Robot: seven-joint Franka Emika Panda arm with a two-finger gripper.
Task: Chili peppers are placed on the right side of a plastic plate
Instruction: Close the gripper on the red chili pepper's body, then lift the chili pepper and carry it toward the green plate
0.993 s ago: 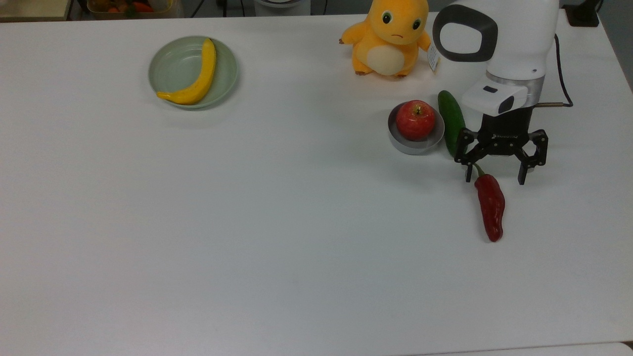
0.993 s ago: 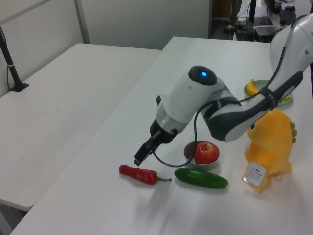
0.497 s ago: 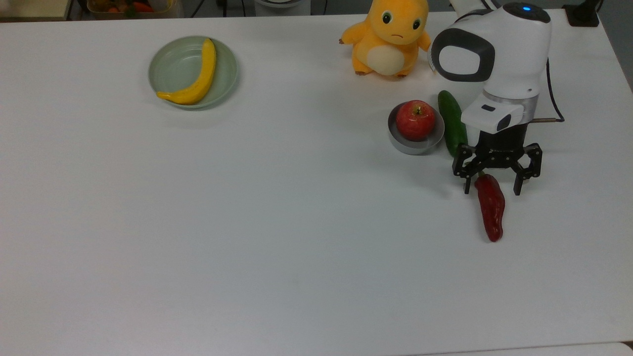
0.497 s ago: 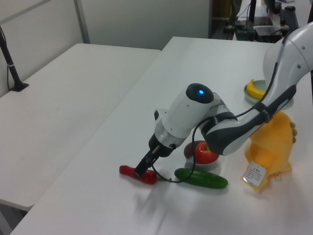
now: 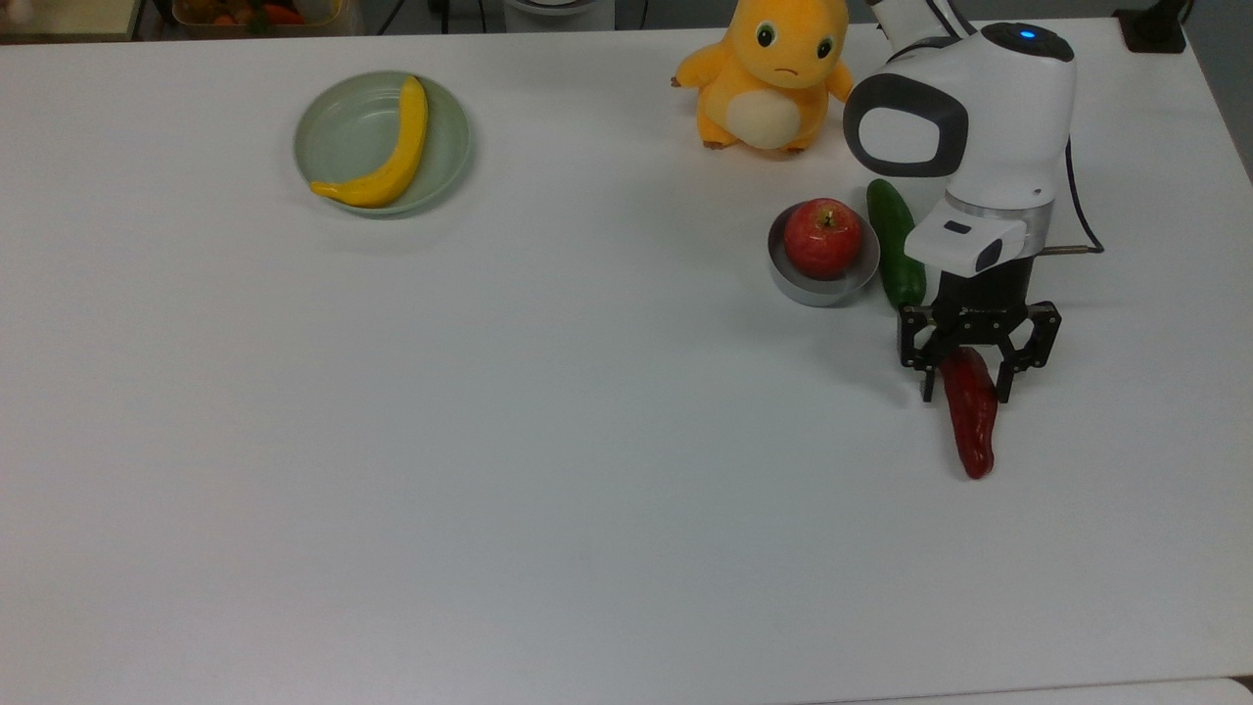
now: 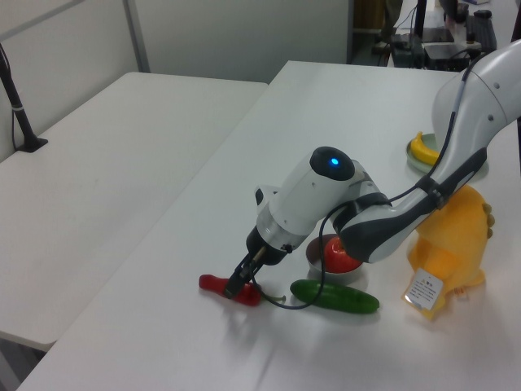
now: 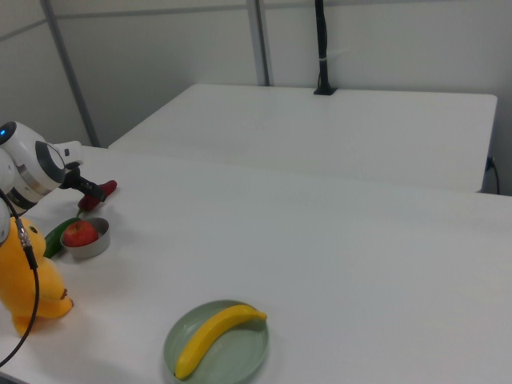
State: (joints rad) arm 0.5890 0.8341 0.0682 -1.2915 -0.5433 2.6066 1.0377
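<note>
Your gripper [image 5: 962,387] is now down at table level, straddling the middle of the chili peppers [image 5: 970,416] at the right of the top view; a second ago it hung higher and further up the frame, over the stem, with the fingers spread wider. Fingers are parted but narrower now, one on each side of the pepper's body, and you can't tell from these frames whether the pads touch it, so call it open, not gripping. The left view agrees: the gripper [image 6: 242,285] tip sits low over the chili peppers [image 6: 228,288], about the middle of the body. The pepper has not shifted, lying on the white table [image 5: 587,441] at lower right of the top view, pointing down-frame, just below the cucumber [image 5: 897,243] and the grey dish [image 5: 820,282] with the apple [image 5: 822,238]. So the approach looks done and the step in hand is the close. The plastic plate [image 5: 345,137] is well apart, at upper left of the top view, with a banana [image 5: 386,166] lying across its right half, so free rim space on that side is tight; you'll likely need to set the pepper on the table just beside the plate's right edge. Watch the grasp point: it's near the middle, so the pepper should stay fairly level on lift.
</note>
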